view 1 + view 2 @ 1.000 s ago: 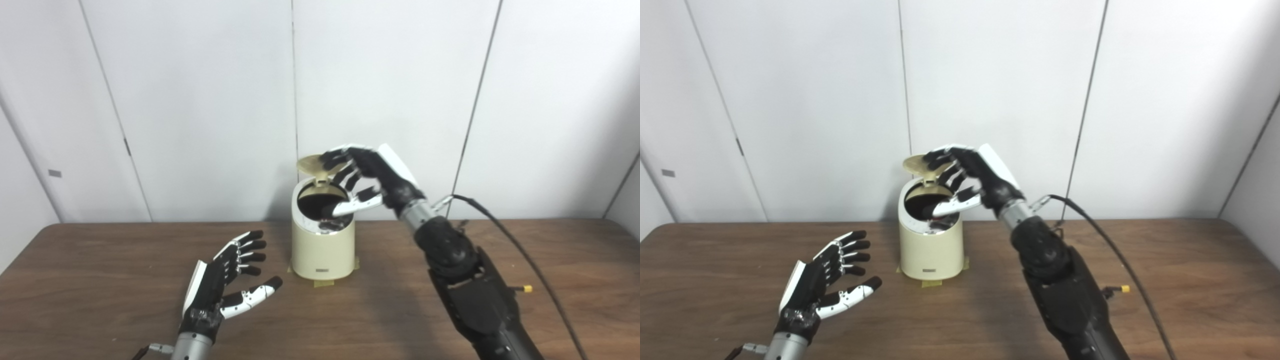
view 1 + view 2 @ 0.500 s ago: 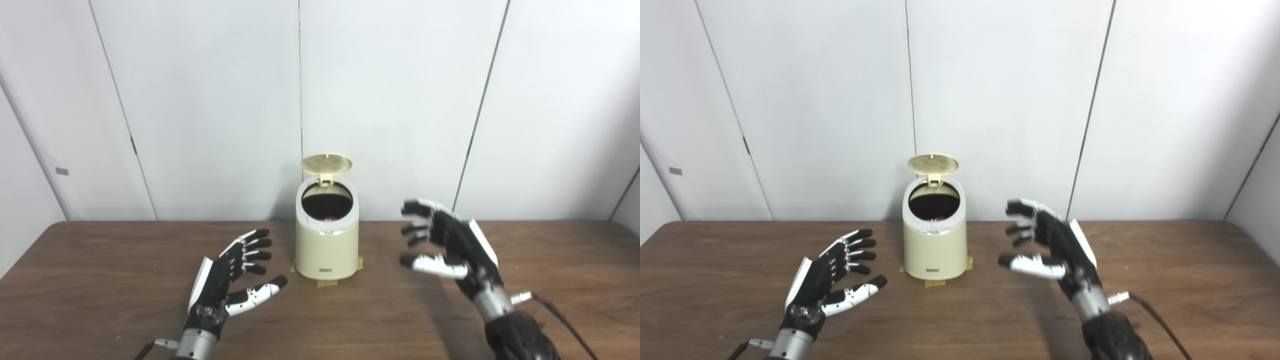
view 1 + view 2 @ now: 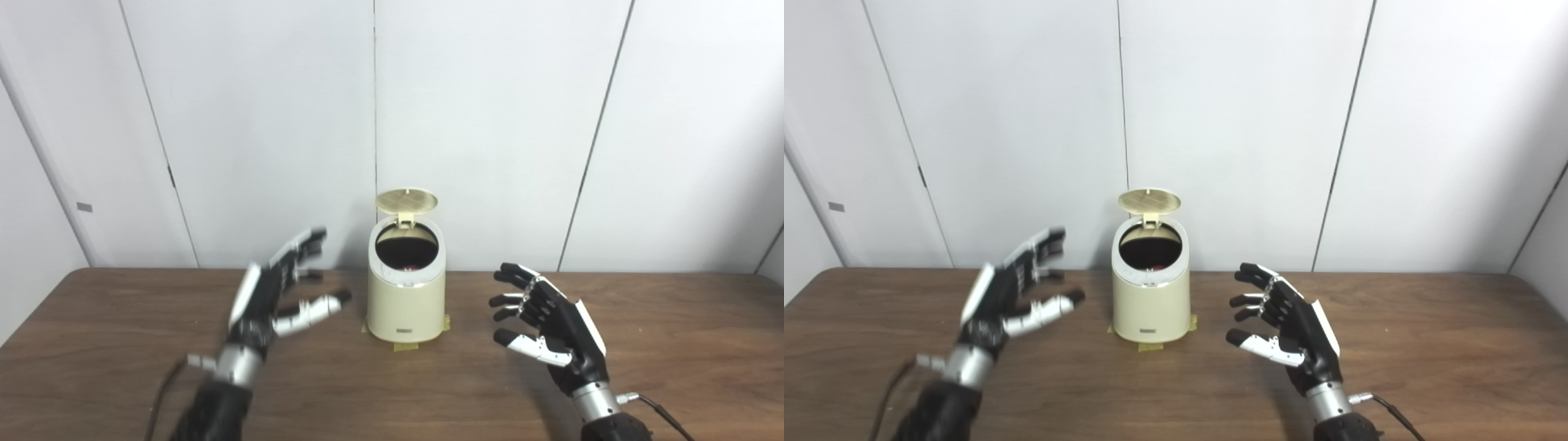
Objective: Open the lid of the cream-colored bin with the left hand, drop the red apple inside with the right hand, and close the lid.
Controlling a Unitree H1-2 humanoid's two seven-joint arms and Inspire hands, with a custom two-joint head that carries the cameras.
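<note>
While lid (image 3: 407, 200) stands up, apple (image 3: 411, 267) binned (fingers (image 3: 306, 245) apart)

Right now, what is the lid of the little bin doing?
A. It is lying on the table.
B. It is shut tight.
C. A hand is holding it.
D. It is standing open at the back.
D. The lid is tipped up behind the round opening of the bin, and the left hand and right hand are both off to the sides, empty.
</note>
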